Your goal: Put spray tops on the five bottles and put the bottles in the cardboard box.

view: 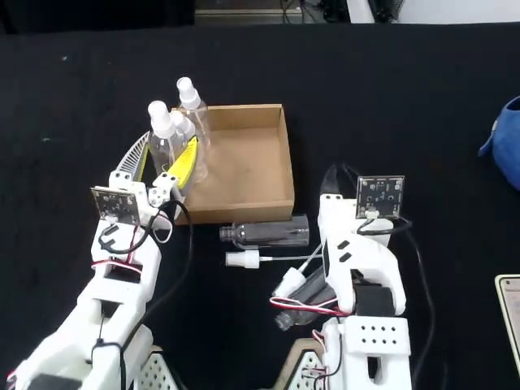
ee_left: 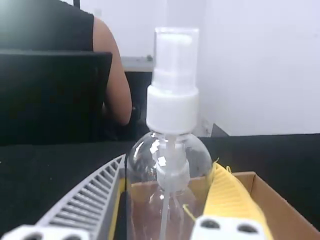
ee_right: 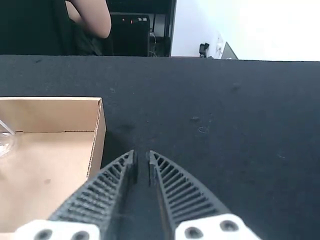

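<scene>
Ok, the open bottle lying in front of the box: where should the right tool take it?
Take the open bottle around mid-body, coming down from above. It lies on its side along the front wall of the cardboard box, so the right tool should probably straddle its round width. Room at the wall looks tight.

Looks like lab or office workroom: black-covered table (view: 422,106), plain white wall (ee_left: 260,65), dark computer case with small lit lamps (ee_right: 131,30), loose cables (view: 296,10) behind table
</scene>
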Tool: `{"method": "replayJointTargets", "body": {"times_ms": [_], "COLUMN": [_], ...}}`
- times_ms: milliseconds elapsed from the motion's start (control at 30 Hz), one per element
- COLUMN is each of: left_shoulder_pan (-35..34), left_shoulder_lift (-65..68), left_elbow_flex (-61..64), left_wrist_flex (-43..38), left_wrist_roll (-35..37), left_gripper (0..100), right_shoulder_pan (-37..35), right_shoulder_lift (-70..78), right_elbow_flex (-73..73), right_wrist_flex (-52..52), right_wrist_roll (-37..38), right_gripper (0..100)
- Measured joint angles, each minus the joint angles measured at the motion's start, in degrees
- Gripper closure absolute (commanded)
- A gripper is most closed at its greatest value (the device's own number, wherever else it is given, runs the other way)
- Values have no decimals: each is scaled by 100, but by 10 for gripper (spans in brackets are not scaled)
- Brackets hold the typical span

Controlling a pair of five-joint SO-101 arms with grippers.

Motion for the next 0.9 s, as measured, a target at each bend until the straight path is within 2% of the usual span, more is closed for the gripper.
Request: {"method": "replayJointTargets", "body": {"times_ms": [167,367,633,900], "left_shoulder_pan": [0,9,18,18], "left_shoulder_lift": [686,1424,2180,2778], "left_elbow_flex": [0,-35,-35,-35], "left_wrist_flex": [-651,-1371,-2215,-2488], "left_wrist_roll": [35,686,730,730], "left_gripper": [970,970,970,970], "right_shoulder_pan": [0,0,0,0], "right_shoulder_lift": [0,0,0,0], "right_elbow_flex": [0,0,0,0], "right_wrist_flex": [0,0,0,0], "right_wrist_roll": [0,0,0,0], "right_gripper": [983,983,983,983]}}
